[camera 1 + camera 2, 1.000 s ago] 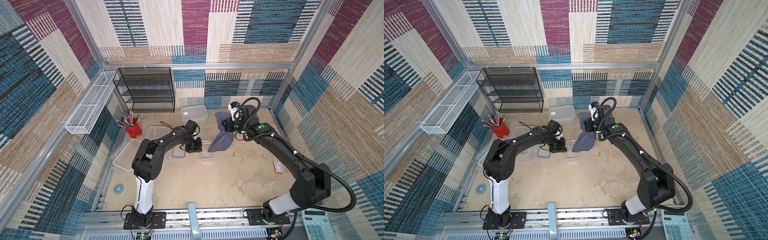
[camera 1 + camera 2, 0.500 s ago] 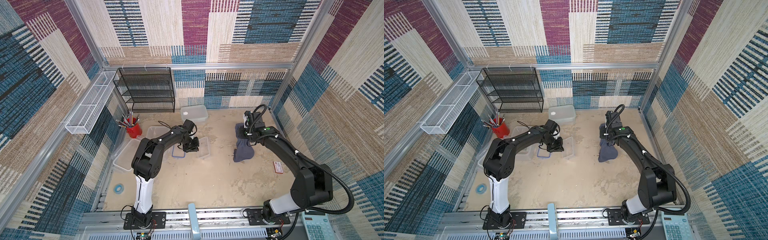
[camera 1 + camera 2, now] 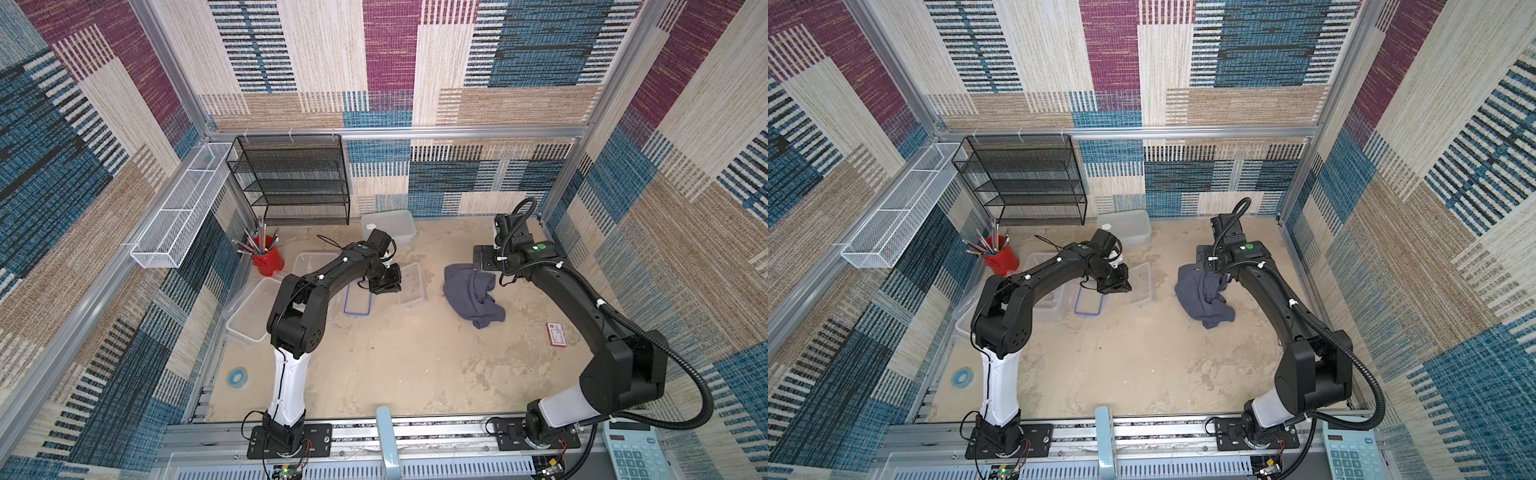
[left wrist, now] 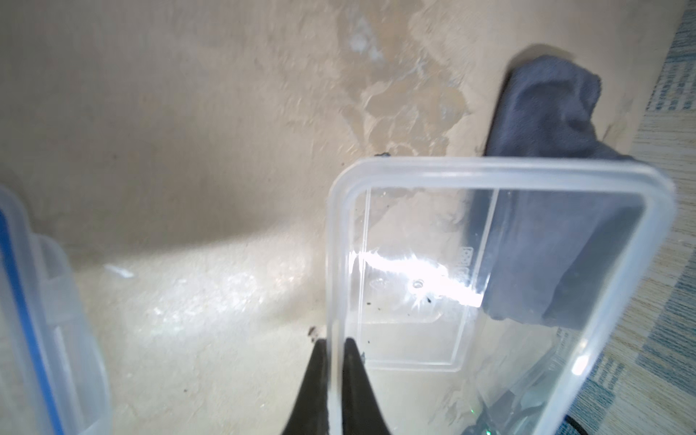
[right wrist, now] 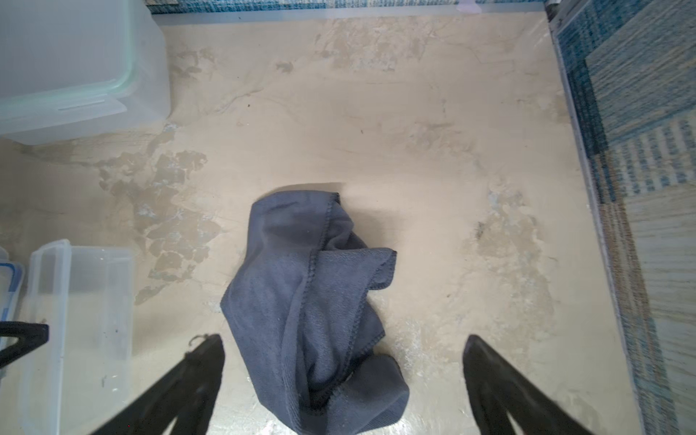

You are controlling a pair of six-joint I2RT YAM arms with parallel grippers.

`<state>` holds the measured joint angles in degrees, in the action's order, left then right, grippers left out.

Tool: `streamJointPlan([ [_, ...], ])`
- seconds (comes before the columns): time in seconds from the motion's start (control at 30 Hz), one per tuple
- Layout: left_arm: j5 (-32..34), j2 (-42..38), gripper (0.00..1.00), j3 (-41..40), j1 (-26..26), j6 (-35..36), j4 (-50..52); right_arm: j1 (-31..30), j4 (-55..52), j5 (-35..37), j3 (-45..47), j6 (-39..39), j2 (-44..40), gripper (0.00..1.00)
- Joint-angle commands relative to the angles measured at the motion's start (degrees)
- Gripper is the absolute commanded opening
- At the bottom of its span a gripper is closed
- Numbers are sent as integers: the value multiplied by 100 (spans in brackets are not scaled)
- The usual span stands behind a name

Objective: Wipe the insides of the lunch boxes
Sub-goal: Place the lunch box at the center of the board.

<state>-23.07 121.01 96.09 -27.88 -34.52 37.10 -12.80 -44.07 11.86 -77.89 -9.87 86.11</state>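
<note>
Now the right gripper (image 5: 344, 339) has let go: jaws wide, grey-blue cloth (image 5: 301, 282) lying loose between them. The left wrist view shows the left gripper (image 4: 335, 341) pinching the small lunch box (image 4: 489, 175) by its rim.

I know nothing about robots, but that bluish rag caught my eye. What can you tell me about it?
The cloth is grey-blue and looks soft and towel-like, with a stitched hem along its edges. It lies crumpled in a loose, folded heap on the beige table. The right gripper hovers over one end of it, jaws wide open to either side, so nothing pinches it. Nothing rests on top of it.
</note>
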Motion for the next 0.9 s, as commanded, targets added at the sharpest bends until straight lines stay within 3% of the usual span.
streamJointPlan([
  [0.0, -144, 226, 0, 447, -7, 15, 137, -3, -145, 223, 41, 13, -187, 99],
  [0.13, -262, 760, 0, 1418, -24, -52, 309, 1, 101, -65, 333, -51, -415, 99],
  [0.37, -363, 2167, 0, 3821, -157, -157, 822, -2, 514, -504, 765, -216, -595, 99],
  [0.57, -124, 3192, 0, 5453, -257, -407, 876, 3, 789, -673, 891, -313, -638, 99],
  [0.87, 413, 3437, 3, 5306, -356, -1064, -370, -3, 1068, -843, 1089, -466, -788, 99],
])
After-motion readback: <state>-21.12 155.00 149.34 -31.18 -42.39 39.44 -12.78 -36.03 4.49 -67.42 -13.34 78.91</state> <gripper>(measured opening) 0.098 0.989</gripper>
